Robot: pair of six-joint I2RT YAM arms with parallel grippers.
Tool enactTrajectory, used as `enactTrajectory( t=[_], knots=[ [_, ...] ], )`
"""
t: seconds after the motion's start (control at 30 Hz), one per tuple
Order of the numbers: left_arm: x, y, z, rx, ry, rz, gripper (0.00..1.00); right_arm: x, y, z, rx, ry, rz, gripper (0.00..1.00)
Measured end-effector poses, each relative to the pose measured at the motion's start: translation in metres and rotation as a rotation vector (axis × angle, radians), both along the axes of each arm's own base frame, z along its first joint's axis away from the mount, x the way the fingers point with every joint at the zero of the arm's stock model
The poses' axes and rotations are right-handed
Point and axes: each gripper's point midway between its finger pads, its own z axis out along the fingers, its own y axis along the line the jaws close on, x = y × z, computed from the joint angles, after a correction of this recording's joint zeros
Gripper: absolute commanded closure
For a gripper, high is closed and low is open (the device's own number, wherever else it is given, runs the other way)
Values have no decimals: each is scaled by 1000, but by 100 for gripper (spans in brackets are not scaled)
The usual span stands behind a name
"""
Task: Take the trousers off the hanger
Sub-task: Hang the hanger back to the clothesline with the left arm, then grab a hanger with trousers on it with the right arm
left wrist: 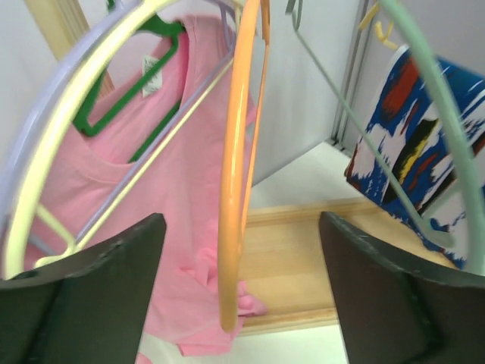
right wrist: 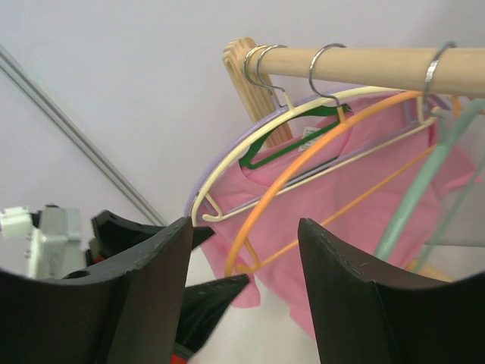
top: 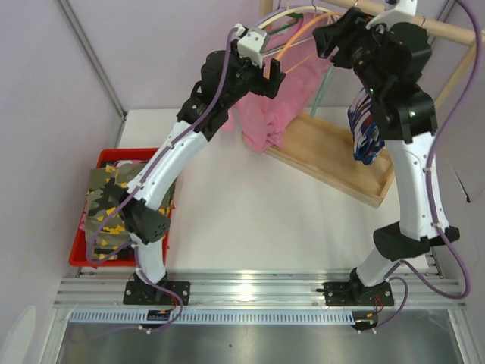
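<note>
At the left edge of the overhead view, a red crate holds camouflage trousers that are already off any hanger.

Toward the upper middle, the left gripper is raised among the hangers. In its wrist view the fingers are spread wide. The orange hanger stands in the gap between them, and neither finger visibly touches it. Left of that hanger hangs the plain pink T-shirt, which is not wanted.

The printed trousers, blue, white and red, are in the upper right of the same view. They are beyond the right-hand finger and appear to hang on a yellow hanger behind the pale green one. From the left fingers, then, the garment lies off to the right and somewhat farther back. Its long axis drops straight down towards the wooden tray on the surface.

In the overhead view the same trousers hang at right, close against the right arm's forearm. That arm is nearer by body, though not by its fingers.

The right gripper sits in the upper right, aimed left at the hanger hooks on the wooden rod. Its fingers are spread and hold nothing, and the trousers do not appear in its wrist view. I judge that the left fingers need only a rightward shift, past the orange hanger, to reach the cloth.
</note>
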Motion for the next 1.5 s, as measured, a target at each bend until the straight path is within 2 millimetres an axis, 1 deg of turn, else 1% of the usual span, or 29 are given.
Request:
enactTrajectory(
  t=[0.13,0.23,0.3,0.37,0.43,0.5,0.53,0.63,0.73,0.83,0.9,1.0,1.07,1.23,1.3,1.33,1.5],
  knots=[
    [-26,15,23,-36,-16,-14,1,-39,-22,9,-31,-1,-36,34],
    [-51,30,41,-70,-30,-27,1,-68,-43,15,-43,-2,-90,33],
    [-70,41,51,-92,-39,-39,0,-86,-62,14,-56,11,-151,32],
    [-88,51,58,-115,-48,-56,0,-101,-81,10,-74,32,-223,31],
    [-107,61,58,-129,-47,-72,0,-114,-104,1,-97,70,-318,31],
    [-120,68,55,-136,-40,-84,1,-121,-124,-13,-132,119,-407,30],
    [-126,71,52,-141,-37,-87,0,-123,-131,-19,-148,140,-439,29],
    [-134,76,41,-131,-20,-88,1,-124,-149,-43,-202,211,-534,28],
    [-136,78,26,-112,7,-86,1,-115,-158,-68,-264,286,-585,28],
    [-138,80,6,-88,42,-82,0,-95,-163,-91,-322,354,-615,28],
    [-141,82,-7,-72,66,-78,0,-80,-167,-108,-363,405,-631,30],
    [-143,85,-15,-61,80,-73,0,-71,-175,-125,-410,450,-651,31],
    [-145,87,-15,-61,78,-71,1,-69,-178,-127,-434,454,-656,33],
    [-149,91,-9,-66,62,-65,1,-66,-182,-115,-444,401,-669,37],
    [-148,91,-9,-69,57,-66,1,-64,-186,-114,-446,390,-676,37],
    [-148,91,-10,-68,58,-66,1,-63,-188,-115,-452,384,-678,37],
    [-146,90,-24,-55,76,-64,1,-57,-194,-131,-493,377,-645,41]
  ],
)
